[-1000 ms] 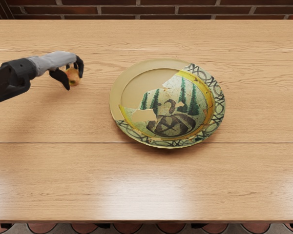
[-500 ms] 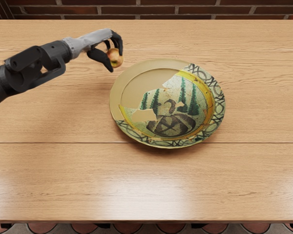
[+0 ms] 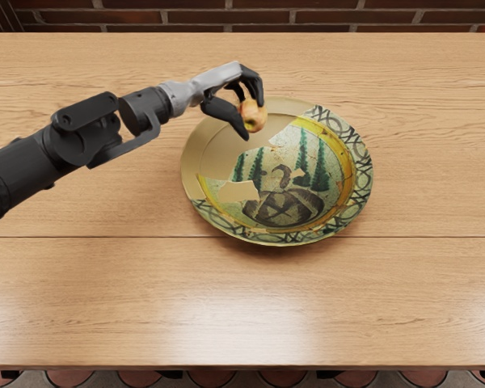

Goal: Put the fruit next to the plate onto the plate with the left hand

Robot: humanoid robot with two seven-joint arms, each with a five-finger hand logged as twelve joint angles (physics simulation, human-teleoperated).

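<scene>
Light wooden table (image 3: 105, 283) with long planks running side to side, and a strip of red brick wall (image 3: 226, 14) along the top behind its far edge. Sitting a bit right of the table's middle, closer to the far edge than the near one, is a round shallow ceramic plate (image 3: 226, 145). It's mustard-yellow with green pine trees, a dark figure painted in the lower part, and a dark lattice band around the right and near side of the rim.

The left arm (image 3: 81, 141) comes in from the left edge, dark and bulky at first, then a grey wrist section, reaching out across the table toward the plate. The left hand (image 3: 234, 95) is over the plate's far-left rim. Its black fingers (image 3: 230, 117) are curled around a small round yellow fruit with a reddish blush (image 3: 254, 119), thumb below and the other fingers wrapped over the top.

So the fruit is in the hand's grasp, just inside the plate's far-left edge, over the plain yellow part. Can't tell if it's touching the plate surface or hanging a little above it.
</scene>
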